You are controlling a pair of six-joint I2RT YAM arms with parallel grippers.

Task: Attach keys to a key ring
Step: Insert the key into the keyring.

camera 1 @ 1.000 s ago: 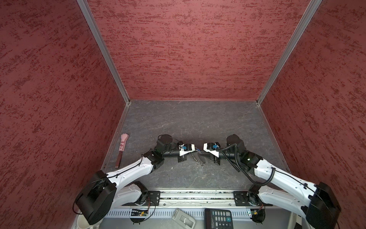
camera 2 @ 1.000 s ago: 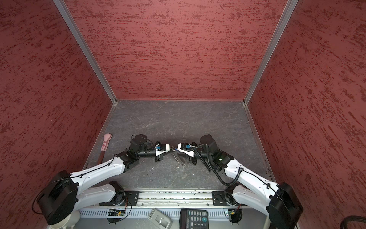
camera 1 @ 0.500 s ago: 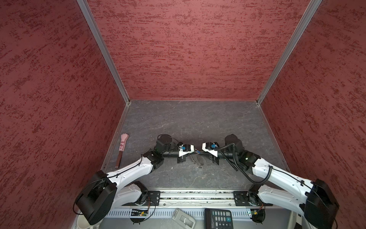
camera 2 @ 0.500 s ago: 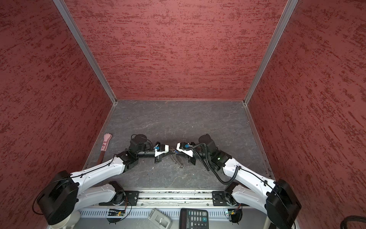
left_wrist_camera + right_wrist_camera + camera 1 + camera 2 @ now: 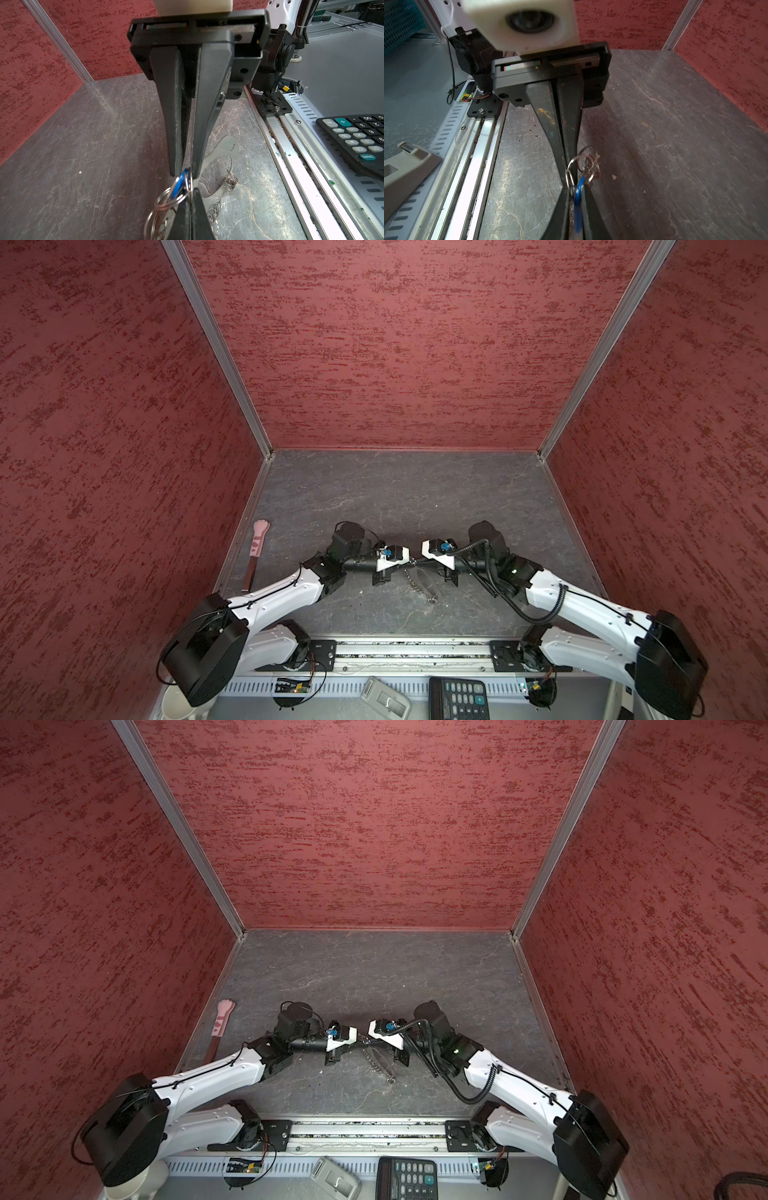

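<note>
Left wrist view, lower centre: we had the left gripper (image 5: pixel 184 174) clamped on the silver rings, presumably steadying them while the right gripper (image 5: pixel 190 193) pinched the blue tag. More rings hung just right of them over the table (image 5: pixel 83 145).

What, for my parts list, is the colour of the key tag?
The key tag is blue, clearest in the right wrist view.

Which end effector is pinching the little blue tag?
The right end effector: the blue tag sits between its fingertips. The left end effector is shut on silver rings instead.
</note>
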